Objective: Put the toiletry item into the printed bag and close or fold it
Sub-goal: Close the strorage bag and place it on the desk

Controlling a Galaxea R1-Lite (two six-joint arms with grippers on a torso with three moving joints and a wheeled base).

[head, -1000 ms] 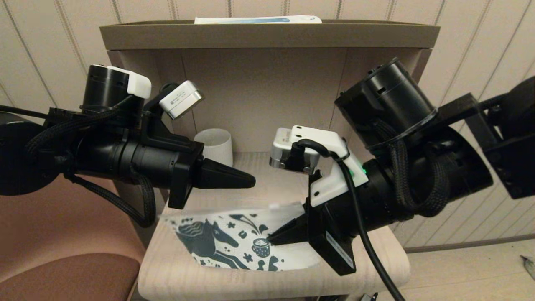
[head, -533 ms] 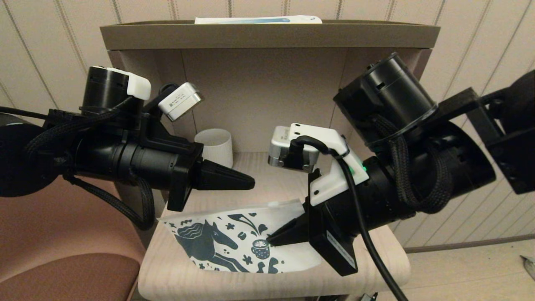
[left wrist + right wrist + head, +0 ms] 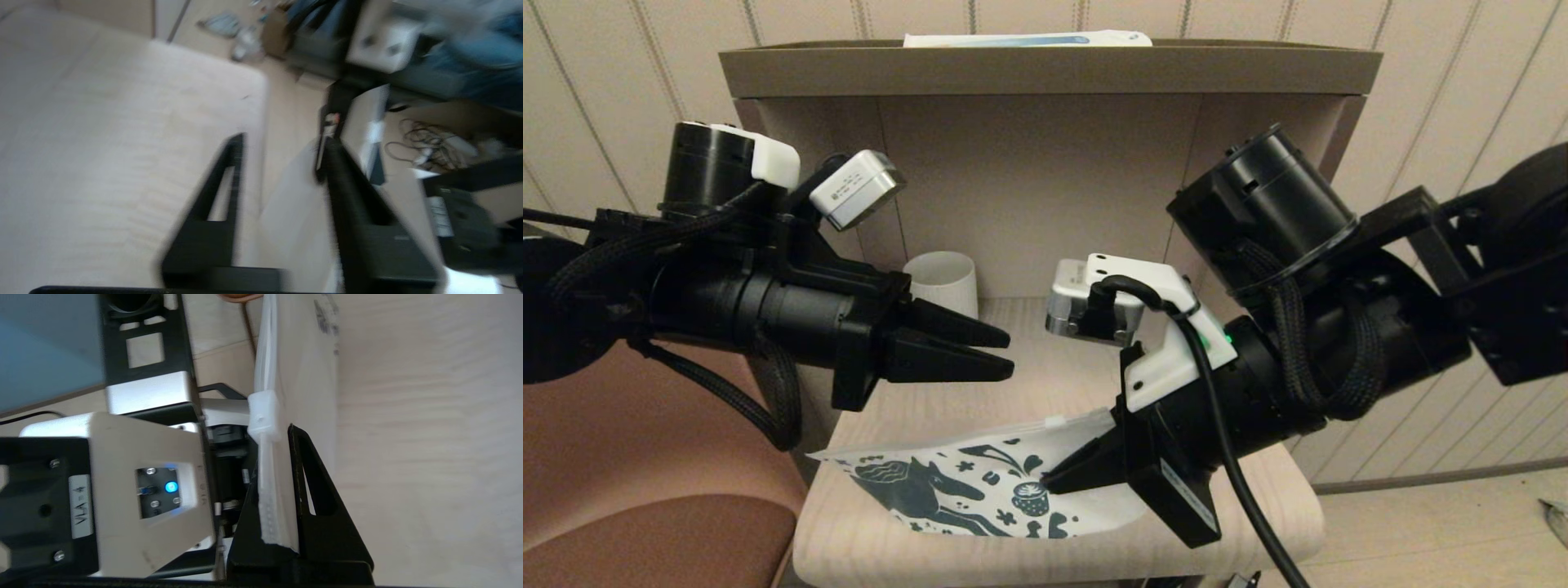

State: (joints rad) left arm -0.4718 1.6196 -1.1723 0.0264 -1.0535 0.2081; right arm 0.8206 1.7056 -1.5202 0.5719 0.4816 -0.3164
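Over the pale wooden surface (image 3: pixel 898 531) of a small open-fronted stand, tucked under its brown top shelf (image 3: pixel 1045 69), the work sits low and close to the front edge, where both arms can reach it from either side. Largest of the task's things is the printed bag (image 3: pixel 947 490), a flat white pouch with a dark teal horse and cup; the whole of it is held in the air above the surface, because the right claw (image 3: pixel 1054 478) is clamped shut on one edge. The right wrist view shows why the grip is there: the fingers pinch the pouch just below its zip strip and white slider (image 3: pixel 263 416), so the mouth is held up and kept reachable rather than lying flat.

Above the bag and well apart from it, the left claw (image 3: pixel 1005 351) hovers level, its fingers partly spread with nothing visible between them. Judging from that posture, it is either ready to work the opening or the slider, or free after a release.

A cream mug (image 3: pixel 941 282) stands at the back of the stand, out of the way, and a long white-and-blue box (image 3: pixel 1025 37) lies on the top shelf.

Smallest of all, the toiletry item cannot be seen in any view; whether it is inside the bag cannot be told.
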